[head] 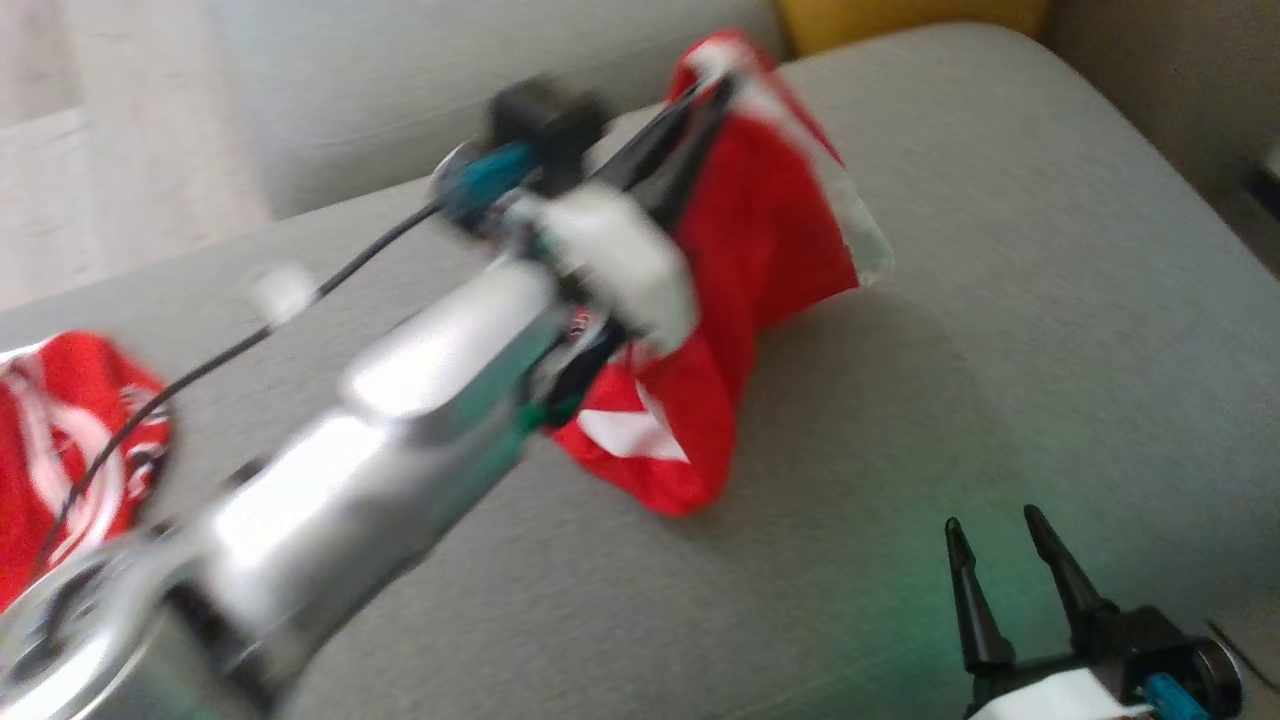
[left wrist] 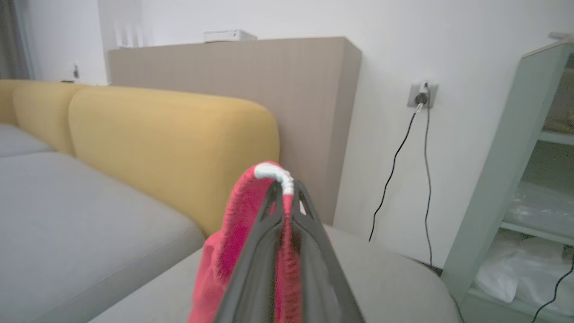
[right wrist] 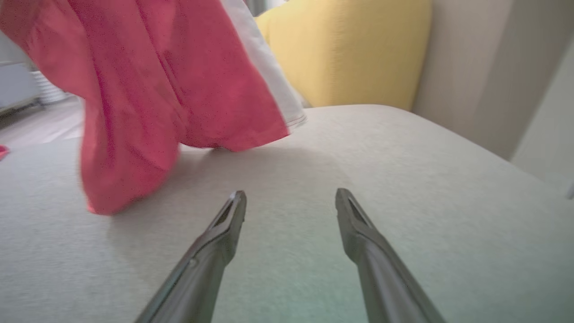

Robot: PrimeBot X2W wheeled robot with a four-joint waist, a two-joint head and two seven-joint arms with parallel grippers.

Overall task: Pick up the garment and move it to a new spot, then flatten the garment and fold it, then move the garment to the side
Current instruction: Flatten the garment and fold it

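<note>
Red, white-trimmed garment (head: pixel 760 250); grey cushion (head: pixel 1000 300)

This looks like a living room in a home. A sofa takes up most of the space, with broad grey seat cushions (head: pixel 1000 300) and plump yellow back cushions (left wrist: pixel 170 148). Behind it stands a plain beige cabinet (left wrist: pixel 269 76) with a small white box (left wrist: pixel 228 35) on top. A wall socket (left wrist: pixel 421 94) on the white wall has dark cables (left wrist: pixel 394 166) trailing down from it. Beside that stands a pale shelf unit (left wrist: pixel 506 157) holding soft bundles, and a light curtain (head: pixel 120 150) hangs behind the sofa. A red garment (head: pixel 760 230) over the seat adds a laundry-day touch.
</note>
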